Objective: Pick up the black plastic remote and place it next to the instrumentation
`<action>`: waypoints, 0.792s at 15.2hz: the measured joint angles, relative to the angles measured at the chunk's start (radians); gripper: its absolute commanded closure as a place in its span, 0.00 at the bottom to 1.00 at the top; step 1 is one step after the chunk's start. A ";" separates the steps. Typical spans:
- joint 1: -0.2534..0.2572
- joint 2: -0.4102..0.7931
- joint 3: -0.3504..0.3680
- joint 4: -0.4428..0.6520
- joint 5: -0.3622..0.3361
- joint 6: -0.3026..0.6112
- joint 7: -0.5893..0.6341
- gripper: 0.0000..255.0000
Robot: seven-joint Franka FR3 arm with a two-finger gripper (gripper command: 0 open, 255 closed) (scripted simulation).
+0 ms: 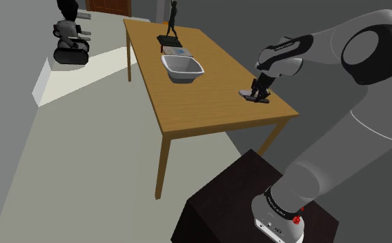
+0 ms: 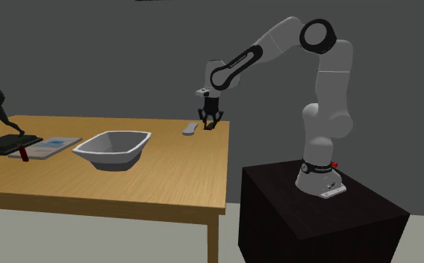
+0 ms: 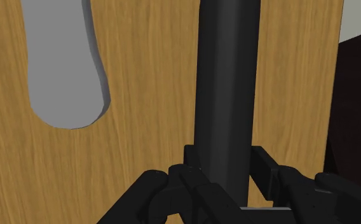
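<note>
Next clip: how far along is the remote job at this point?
Done: the gripper is down at the black remote, fingers clasping it. In hand: the grasp; the remote appears to lie flat on the table, beside a grey oblong object. Left: lifting it, carrying it and setting it next to the instrumentation.
</note>
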 measured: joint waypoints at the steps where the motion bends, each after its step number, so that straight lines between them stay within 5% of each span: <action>1: -0.001 0.010 -0.001 -0.005 0.007 0.013 -0.006 1.00; 12: -0.004 0.078 0.002 -0.045 0.059 0.112 -0.046 1.00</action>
